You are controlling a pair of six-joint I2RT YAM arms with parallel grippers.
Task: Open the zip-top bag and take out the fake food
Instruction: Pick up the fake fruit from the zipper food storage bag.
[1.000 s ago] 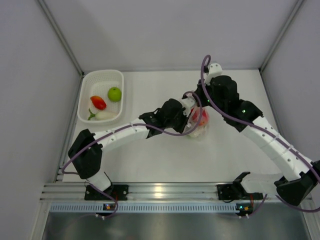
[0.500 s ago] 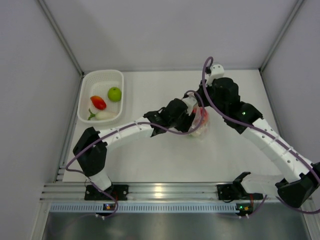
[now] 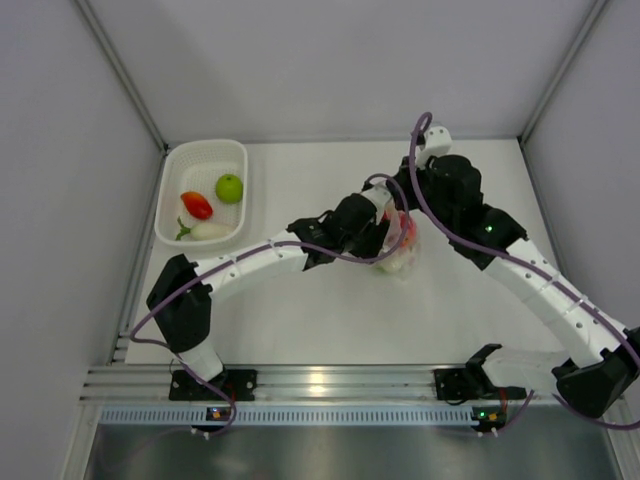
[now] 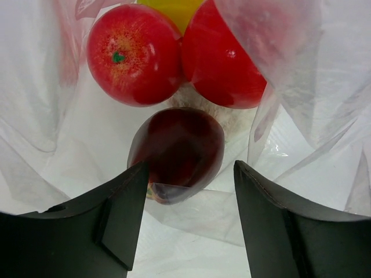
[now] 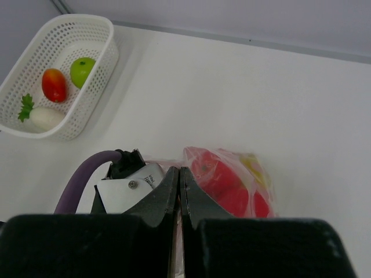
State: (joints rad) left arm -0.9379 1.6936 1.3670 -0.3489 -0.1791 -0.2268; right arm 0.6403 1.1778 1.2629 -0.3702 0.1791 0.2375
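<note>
I find nothing I can read in any of my views: no lettering, brand, label or number on the zip-top bag, the fake food or the basket

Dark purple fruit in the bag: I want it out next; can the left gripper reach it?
Probably yes: the left gripper stands open before the dark purple fruit, though zip-top bag film may cover its near end.

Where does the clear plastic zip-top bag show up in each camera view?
Top external: clear crinkly plastic zip-top bag just right of centre.
Left wrist: it fills the frame.
Right wrist: lower centre, just beyond the right hand.
Shared landmark: glossy red plastic fruits inside it.
</note>
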